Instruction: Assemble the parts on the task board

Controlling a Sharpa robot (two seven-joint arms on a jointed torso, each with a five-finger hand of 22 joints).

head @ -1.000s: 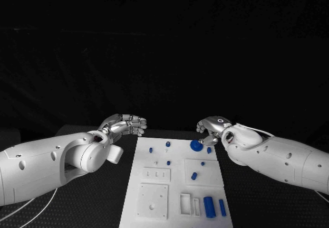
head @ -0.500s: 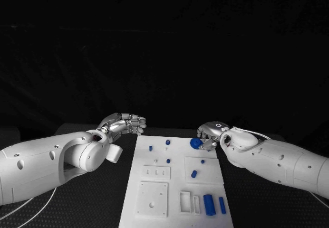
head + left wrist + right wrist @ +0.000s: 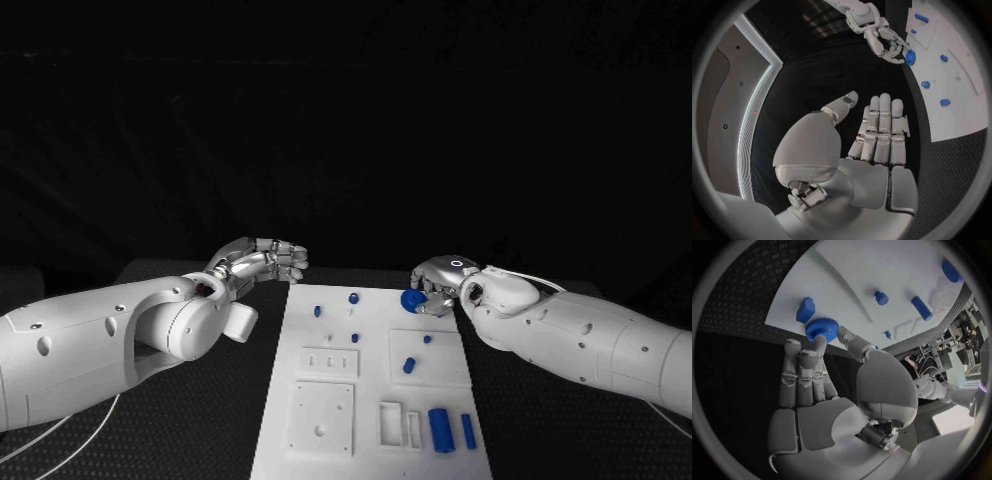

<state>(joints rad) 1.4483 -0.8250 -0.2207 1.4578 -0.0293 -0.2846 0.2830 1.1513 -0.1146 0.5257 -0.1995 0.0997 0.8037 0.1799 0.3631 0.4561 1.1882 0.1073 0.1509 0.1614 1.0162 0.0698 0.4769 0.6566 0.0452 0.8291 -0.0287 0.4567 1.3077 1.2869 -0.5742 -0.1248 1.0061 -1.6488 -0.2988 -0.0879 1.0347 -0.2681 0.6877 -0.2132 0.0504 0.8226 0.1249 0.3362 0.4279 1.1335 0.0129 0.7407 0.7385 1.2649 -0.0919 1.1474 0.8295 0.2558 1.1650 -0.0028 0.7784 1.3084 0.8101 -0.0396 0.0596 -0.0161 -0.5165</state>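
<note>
The white task board (image 3: 325,400) lies in the middle of the table with several blue parts on it. My right hand (image 3: 441,278) is at the board's far right corner and reaches around a round blue toothed gear (image 3: 414,299), thumb and fingertips (image 3: 819,344) not yet closed on it. The right wrist view has the gear (image 3: 821,329) at the board's edge, beside a blue block (image 3: 805,310). My left hand (image 3: 265,262) hovers off the board's far left corner, fingers stretched out and holding nothing (image 3: 879,131). The left wrist view also takes in the right hand (image 3: 879,35) at the gear (image 3: 910,57).
Small blue pegs (image 3: 353,298) stand on the far half of the board, with another (image 3: 408,366) near its middle. A thick blue cylinder (image 3: 440,433) and a thinner one (image 3: 467,430) lie at the near right. White recessed blocks (image 3: 320,420) take up the near left.
My right hand has come down slightly to the gear, which stays at about the same spot on the board. The left arm has not moved.
</note>
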